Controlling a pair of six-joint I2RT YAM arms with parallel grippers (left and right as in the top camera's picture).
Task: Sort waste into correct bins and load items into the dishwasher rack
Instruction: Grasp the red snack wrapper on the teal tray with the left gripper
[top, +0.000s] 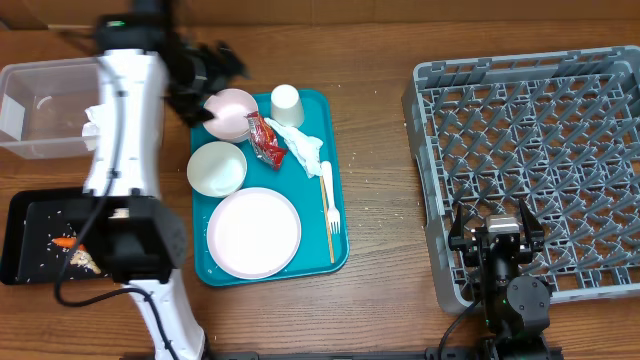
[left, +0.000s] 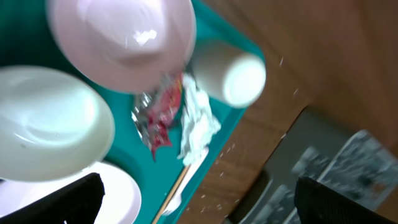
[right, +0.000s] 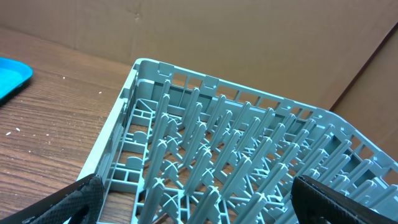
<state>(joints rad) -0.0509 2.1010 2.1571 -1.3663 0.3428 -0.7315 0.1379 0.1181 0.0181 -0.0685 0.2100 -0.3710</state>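
Overhead, the red-and-white wrapper (top: 266, 140) lies near the teal tray's (top: 338, 255) far edge, its long axis slanting far-left to near-right, between a small bowl (top: 232, 112) and a napkin (top: 305, 150). The left gripper (top: 218, 88), jaws apart and empty, hovers just left of it. The right gripper (top: 497, 240), also spread, is well apart at the rack (top: 560, 90).
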